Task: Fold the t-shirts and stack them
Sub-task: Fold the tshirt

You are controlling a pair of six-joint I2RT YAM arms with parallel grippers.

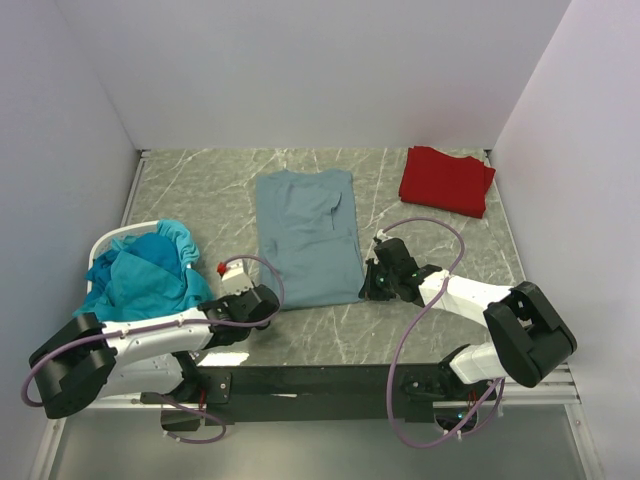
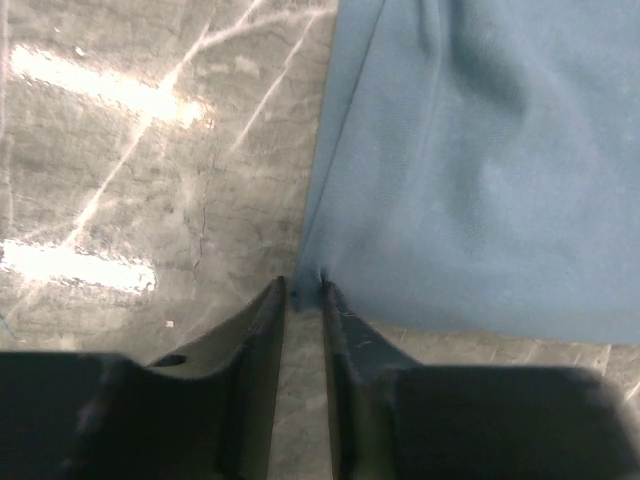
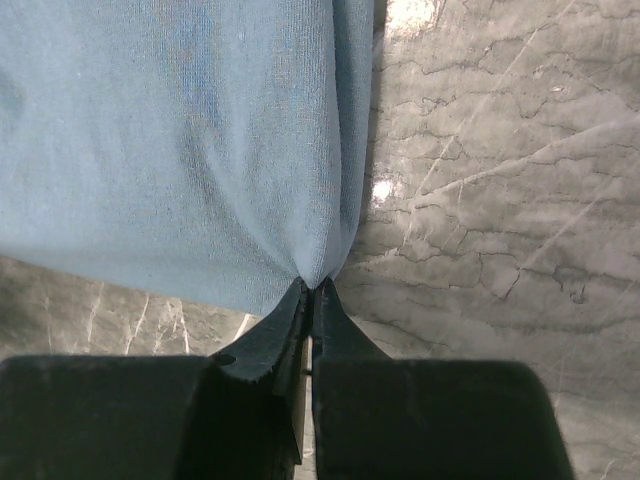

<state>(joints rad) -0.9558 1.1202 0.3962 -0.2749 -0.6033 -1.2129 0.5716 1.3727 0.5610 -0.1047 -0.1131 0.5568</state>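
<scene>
Several teal t-shirts point(image 1: 145, 275) bunch together, their count unclear, heaped in the white basket point(image 1: 110, 238) at left. The slate-blue t-shirt point(image 1: 305, 235) lies flat mid-table. The right gripper point(image 3: 311, 285) pinches its near right corner, and the left gripper point(image 2: 303, 288) stands narrowly parted at the other. A folded red t-shirt point(image 1: 447, 180) rests far right on the grey marble table point(image 1: 200, 190), between white walls point(image 1: 300, 70).
</scene>
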